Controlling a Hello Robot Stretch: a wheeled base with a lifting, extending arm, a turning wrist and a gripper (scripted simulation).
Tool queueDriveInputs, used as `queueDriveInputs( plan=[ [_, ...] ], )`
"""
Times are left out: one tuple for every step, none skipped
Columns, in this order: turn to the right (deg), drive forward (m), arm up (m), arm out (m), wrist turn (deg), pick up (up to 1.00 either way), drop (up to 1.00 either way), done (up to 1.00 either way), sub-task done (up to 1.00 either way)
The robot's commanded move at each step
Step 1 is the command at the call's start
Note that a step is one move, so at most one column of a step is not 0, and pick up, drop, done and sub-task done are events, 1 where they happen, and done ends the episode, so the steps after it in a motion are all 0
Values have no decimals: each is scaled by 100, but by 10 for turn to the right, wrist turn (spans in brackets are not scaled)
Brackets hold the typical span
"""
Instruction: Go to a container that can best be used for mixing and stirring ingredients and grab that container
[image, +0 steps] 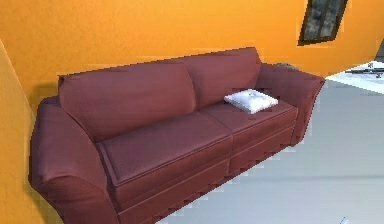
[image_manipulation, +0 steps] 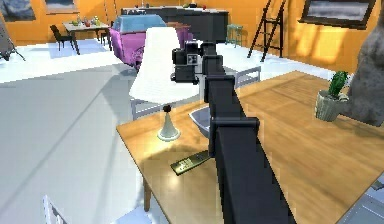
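On the wooden table (image_manipulation: 290, 150) lies a low grey bowl-like container (image_manipulation: 200, 120), its right part hidden behind the dark arm bar (image_manipulation: 235, 140). The arm rises over the table from the bottom edge of the arm side view. At its far end is the gripper (image_manipulation: 180, 62), seen against the white shade of a table lamp (image_manipulation: 163, 72). It lies higher in the picture than the grey container. I cannot tell whether it holds anything.
A dark remote (image_manipulation: 190, 161) lies near the table's left edge, and a potted cactus (image_manipulation: 331, 95) stands at its right. Beyond are a purple sofa (image_manipulation: 140, 38), a dining set (image_manipulation: 85, 30) and a ladder (image_manipulation: 270, 30). Ahead, a dark red sofa (image: 160, 130) carries a white cushion (image: 251, 100) against an orange wall.
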Motion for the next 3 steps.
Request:
queueDriveInputs(
  plan=[
    [0,0,0,0,390,0,0,0,0],
    [0,0,-22,0,0,0,0,0,0],
    [0,0,0,0,0,100,0,0,0]
  ],
)
